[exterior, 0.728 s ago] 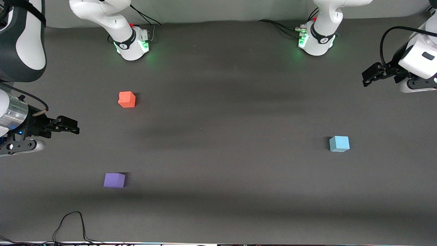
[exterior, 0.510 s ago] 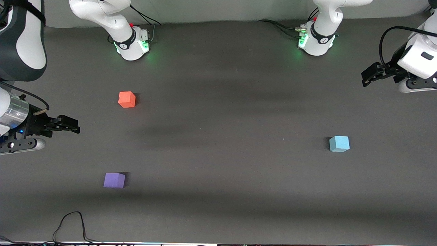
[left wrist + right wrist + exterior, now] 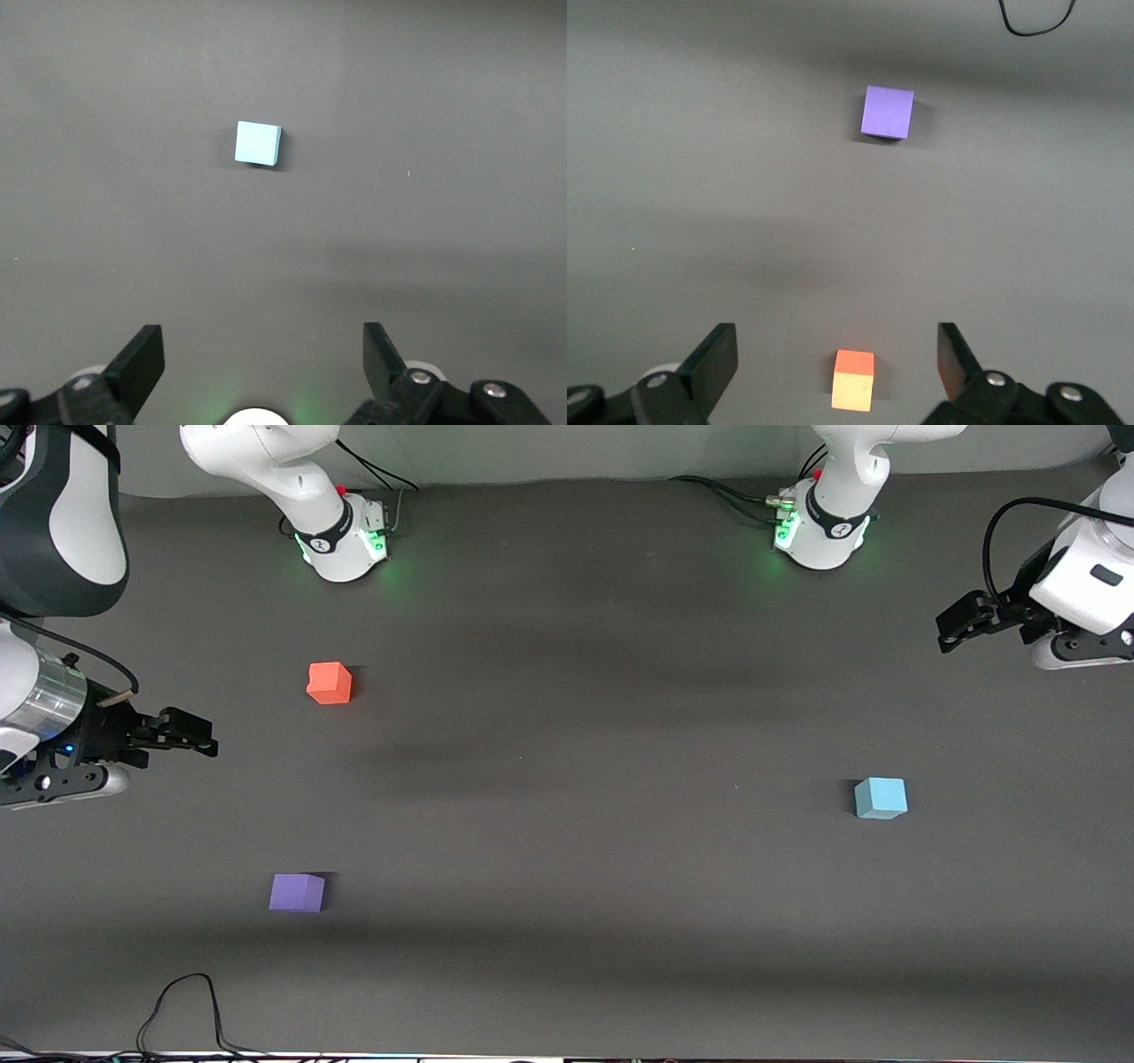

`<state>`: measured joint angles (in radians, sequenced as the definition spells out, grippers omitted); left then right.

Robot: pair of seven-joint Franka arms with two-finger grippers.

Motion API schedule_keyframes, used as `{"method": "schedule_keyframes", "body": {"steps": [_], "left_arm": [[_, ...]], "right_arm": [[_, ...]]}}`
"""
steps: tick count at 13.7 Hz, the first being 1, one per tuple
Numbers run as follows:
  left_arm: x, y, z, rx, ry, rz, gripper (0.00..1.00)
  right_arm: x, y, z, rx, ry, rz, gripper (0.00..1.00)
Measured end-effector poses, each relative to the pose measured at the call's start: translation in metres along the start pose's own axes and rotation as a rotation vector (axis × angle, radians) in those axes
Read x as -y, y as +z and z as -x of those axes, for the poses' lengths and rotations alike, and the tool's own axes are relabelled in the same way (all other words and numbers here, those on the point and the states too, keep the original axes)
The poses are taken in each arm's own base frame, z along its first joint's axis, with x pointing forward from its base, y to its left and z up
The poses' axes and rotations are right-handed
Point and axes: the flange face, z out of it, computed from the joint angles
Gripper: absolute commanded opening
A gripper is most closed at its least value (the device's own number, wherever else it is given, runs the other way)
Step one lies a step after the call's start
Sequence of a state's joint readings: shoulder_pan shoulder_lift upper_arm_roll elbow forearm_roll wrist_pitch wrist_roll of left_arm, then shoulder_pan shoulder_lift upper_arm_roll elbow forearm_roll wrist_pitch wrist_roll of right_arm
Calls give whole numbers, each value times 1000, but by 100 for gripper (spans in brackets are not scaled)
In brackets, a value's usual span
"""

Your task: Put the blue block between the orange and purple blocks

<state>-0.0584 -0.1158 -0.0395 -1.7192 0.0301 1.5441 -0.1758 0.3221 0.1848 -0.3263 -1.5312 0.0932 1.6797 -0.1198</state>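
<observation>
The blue block (image 3: 881,797) (image 3: 258,143) lies alone toward the left arm's end of the table. The orange block (image 3: 330,683) (image 3: 853,381) and the purple block (image 3: 297,892) (image 3: 887,112) lie toward the right arm's end, the purple one nearer the front camera, with a wide bare gap between them. My left gripper (image 3: 946,633) (image 3: 263,343) hangs open and empty above the table's edge at its own end, away from the blue block. My right gripper (image 3: 208,744) (image 3: 834,341) is also open and empty, up in the air beside the orange block.
Both arm bases (image 3: 341,540) (image 3: 824,531) stand at the table's back edge with cables. A loose black cable (image 3: 186,1005) loops at the front edge near the purple block. The dark table (image 3: 576,735) stretches bare between the blocks.
My right gripper has drifted slightly toward the orange block. The left gripper has shifted only a touch. No block has moved.
</observation>
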Motion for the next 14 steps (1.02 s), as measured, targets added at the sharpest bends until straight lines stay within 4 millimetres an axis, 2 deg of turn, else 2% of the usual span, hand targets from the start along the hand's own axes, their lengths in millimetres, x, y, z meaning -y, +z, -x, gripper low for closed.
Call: {"method": "schedule_keyframes", "body": {"steps": [4, 8, 11, 14], "left_arm": [[1, -1, 0, -1, -2, 0, 100], [4, -4, 1, 9, -7, 0, 100], [7, -6, 1, 6, -12, 1, 100], [27, -2, -5, 8, 3, 7, 100]], "right_arm": [[-1, 3, 1, -21, 0, -1, 100], [14, 9, 13, -25, -26, -16, 100], [12, 10, 15, -25, -23, -18, 100], [11, 10, 15, -29, -21, -17, 100]]}}
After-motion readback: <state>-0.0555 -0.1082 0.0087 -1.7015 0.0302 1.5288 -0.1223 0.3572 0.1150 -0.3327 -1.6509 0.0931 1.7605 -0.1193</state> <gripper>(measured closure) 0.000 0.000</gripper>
